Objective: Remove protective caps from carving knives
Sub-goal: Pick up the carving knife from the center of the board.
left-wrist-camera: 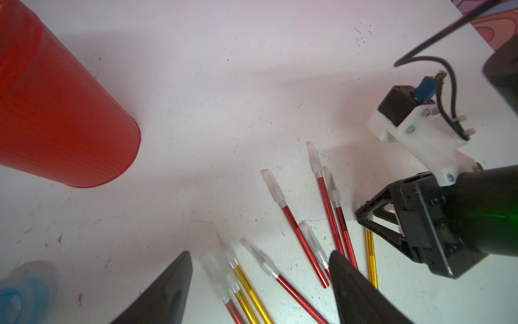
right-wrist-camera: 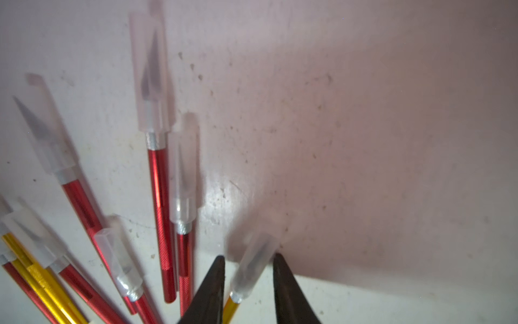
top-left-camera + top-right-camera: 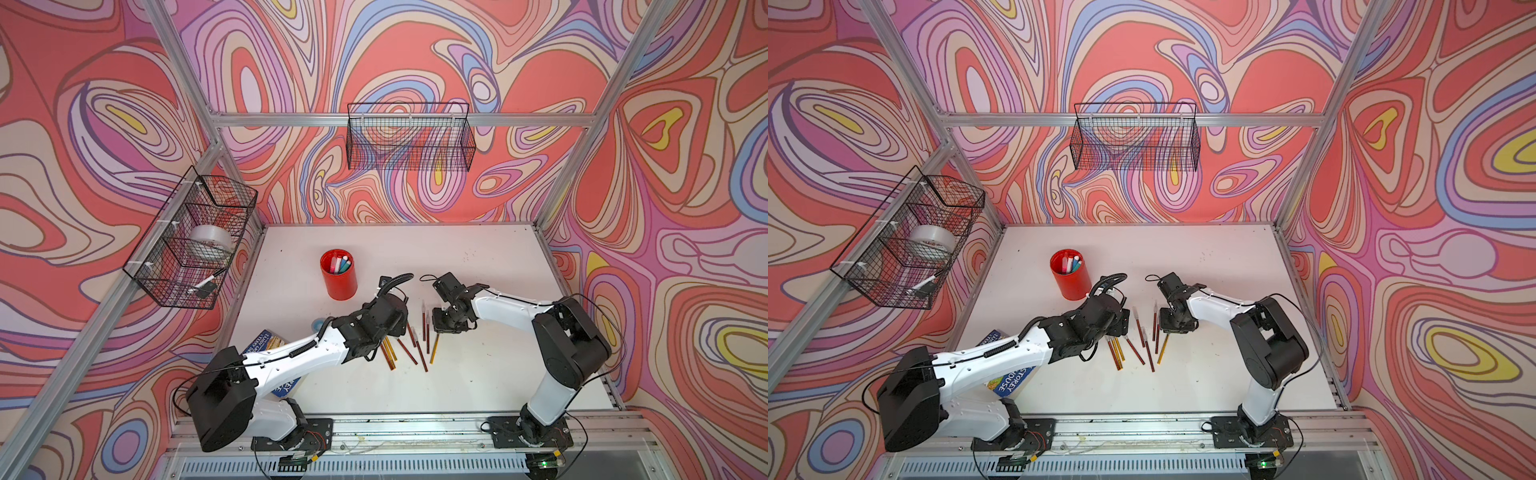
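downward, right end effector (image 2: pixel 249 255) astride capped knife (image 2: pixel 248 273), grip unclear; left end effector (image 1: pixel 259 252) agape

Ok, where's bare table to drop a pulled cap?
Bare: far-right table between red cup, back wall and right arm; also the front strip between carving knives and rail. Crowded: mid-table around the knives, and the book under the left arm.
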Controlling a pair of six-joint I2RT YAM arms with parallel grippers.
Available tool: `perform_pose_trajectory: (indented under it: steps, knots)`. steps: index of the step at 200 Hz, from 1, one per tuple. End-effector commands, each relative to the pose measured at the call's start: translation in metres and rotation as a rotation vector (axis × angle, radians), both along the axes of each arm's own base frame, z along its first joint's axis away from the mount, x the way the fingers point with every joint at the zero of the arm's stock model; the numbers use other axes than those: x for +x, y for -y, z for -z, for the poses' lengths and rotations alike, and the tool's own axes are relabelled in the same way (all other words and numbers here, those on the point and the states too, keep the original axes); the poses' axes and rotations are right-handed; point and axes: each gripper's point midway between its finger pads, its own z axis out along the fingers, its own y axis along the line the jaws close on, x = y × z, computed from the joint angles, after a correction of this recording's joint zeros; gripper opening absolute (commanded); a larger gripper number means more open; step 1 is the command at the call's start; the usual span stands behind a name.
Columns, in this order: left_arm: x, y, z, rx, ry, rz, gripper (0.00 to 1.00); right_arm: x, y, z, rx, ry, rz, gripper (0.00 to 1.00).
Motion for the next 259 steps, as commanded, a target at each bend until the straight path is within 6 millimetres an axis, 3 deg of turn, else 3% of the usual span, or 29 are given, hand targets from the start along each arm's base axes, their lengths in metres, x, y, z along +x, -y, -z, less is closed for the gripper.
perform_pose_trajectory:
  steps: [1,63,109,128,192,198,259]
  knots:
    - [-0.003,-0.008,0.002,0.009,0.004,-0.032,0.79,-0.002,0.018,0.022,-0.107,-0.028,0.03,0.26]
    - [0.002,-0.003,0.0,0.043,0.006,-0.015,0.79,0.003,0.016,0.022,-0.101,-0.016,0.039,0.14]
    - [0.006,0.012,-0.002,0.046,-0.012,0.024,0.79,0.011,0.012,0.022,-0.097,0.003,0.036,0.01]
    - [0.006,0.018,0.0,0.032,-0.025,0.044,0.79,0.017,0.006,0.017,-0.07,0.013,0.018,0.0]
    - [-0.005,0.039,-0.003,-0.081,-0.08,0.111,0.81,0.059,-0.001,-0.022,0.107,0.146,0.048,0.0]
    - [-0.007,0.043,-0.003,-0.103,-0.088,0.128,0.81,0.064,-0.003,-0.037,0.141,0.184,0.045,0.0]
    - [-0.026,0.08,-0.008,-0.288,-0.181,0.26,0.85,0.087,-0.016,-0.091,0.305,0.289,0.014,0.0]
